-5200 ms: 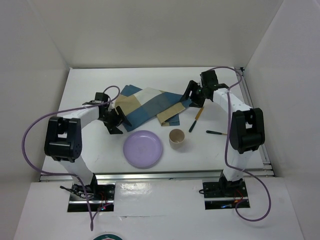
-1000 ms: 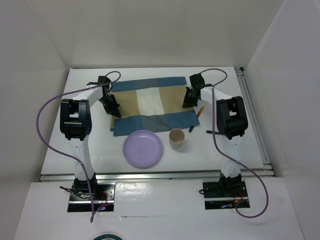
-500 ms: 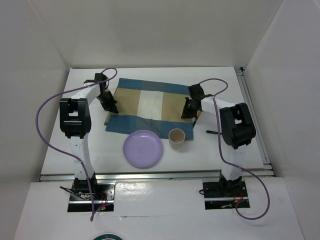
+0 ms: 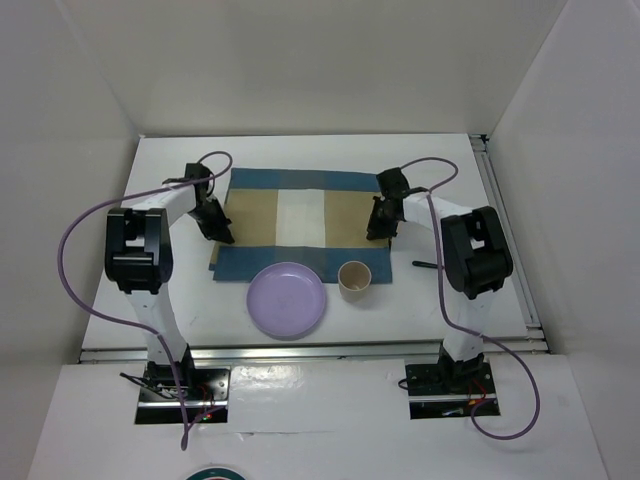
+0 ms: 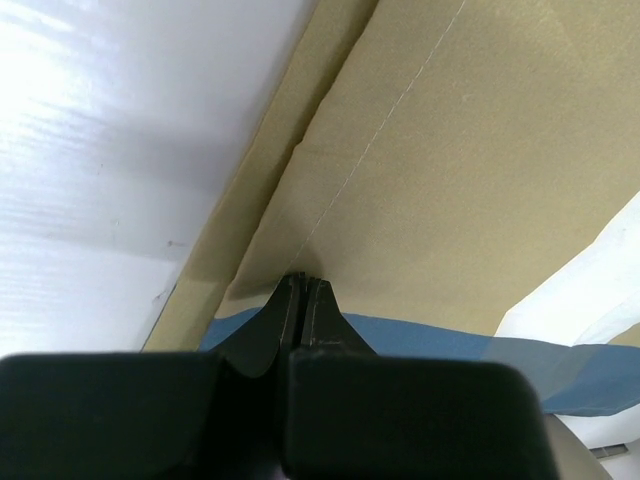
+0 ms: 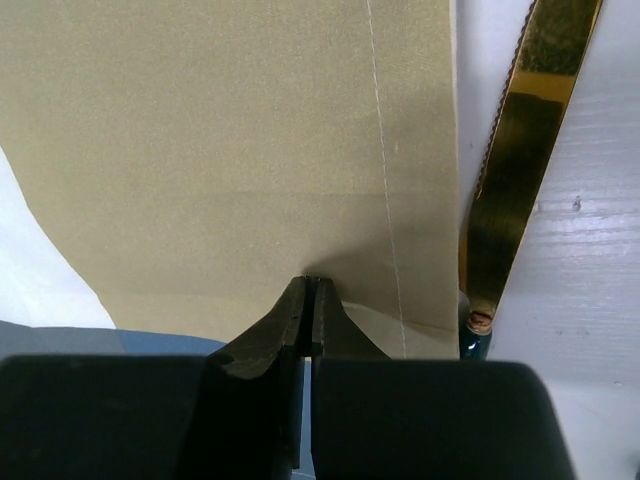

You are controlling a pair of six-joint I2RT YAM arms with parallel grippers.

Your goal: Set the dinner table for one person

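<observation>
The blue-and-tan checked placemat (image 4: 300, 215) lies spread flat on the white dinner table (image 4: 170, 290). My left gripper (image 4: 225, 235) is shut on the mat's left edge; in the left wrist view its tips (image 5: 303, 280) pinch a raised fold of tan cloth (image 5: 450, 150). My right gripper (image 4: 375, 230) is shut on the mat's right edge, and in the right wrist view the tips (image 6: 314, 283) nip the tan cloth (image 6: 220, 150). A purple plate (image 4: 286, 298) and a tan cup (image 4: 353, 277) stand at the mat's front edge, overlapping it slightly.
A gold-bladed knife (image 6: 520, 170) with a dark handle lies on the table just right of the mat's edge, close to my right fingers. Another dark-handled utensil (image 4: 428, 265) lies further right. White walls enclose the table, and metal rails run along the right and front edges.
The mat was crumpled and partly folded, then spread out; it has since shifted slightly towards the near side and now lies flat and square. Its front edge has reached the plate and cup.
</observation>
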